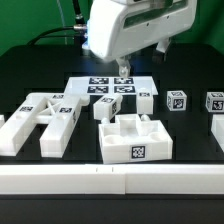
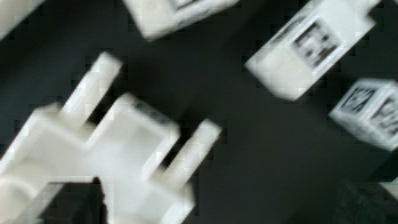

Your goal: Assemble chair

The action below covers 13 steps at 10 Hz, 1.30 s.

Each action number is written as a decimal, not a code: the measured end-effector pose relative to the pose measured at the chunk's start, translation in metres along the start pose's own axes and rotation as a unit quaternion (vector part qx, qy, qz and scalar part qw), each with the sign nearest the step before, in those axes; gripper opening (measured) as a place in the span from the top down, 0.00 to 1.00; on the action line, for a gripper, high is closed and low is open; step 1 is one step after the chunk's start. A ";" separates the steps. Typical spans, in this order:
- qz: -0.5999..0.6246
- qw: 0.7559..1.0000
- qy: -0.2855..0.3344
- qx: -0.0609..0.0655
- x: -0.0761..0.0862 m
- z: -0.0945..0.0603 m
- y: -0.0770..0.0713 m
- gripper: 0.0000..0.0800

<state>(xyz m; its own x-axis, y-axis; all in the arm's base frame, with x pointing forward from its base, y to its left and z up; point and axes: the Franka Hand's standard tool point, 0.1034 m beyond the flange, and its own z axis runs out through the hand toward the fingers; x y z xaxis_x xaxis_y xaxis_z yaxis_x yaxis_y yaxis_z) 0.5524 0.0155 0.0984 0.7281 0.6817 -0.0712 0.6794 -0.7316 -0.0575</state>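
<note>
Logged thin flat white marker board [image 1: 108,88] printed with black square tags, lying flat on matte black tabletop [image 1: 40,75], mid-rear. Long white rail [image 1: 110,181] along near edge.

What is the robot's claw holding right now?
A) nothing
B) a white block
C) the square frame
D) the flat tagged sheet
A: the gripper hangs open and empty over the tabletop, and the chair parts lie loose below.
</note>
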 end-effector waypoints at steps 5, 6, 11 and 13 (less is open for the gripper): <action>-0.012 0.999 0.033 -0.023 0.008 -0.001 0.017 0.19; 0.007 0.999 0.034 -0.021 0.007 0.000 0.015 0.19; 0.188 0.982 0.015 0.005 0.015 0.017 0.011 0.19; 0.198 0.980 0.014 0.006 0.015 0.018 0.011 0.19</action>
<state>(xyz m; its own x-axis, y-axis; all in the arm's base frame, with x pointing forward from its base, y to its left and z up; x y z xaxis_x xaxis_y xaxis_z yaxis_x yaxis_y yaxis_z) 0.5692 0.0182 0.0787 0.9368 0.3441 -0.0628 0.3419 -0.9388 -0.0428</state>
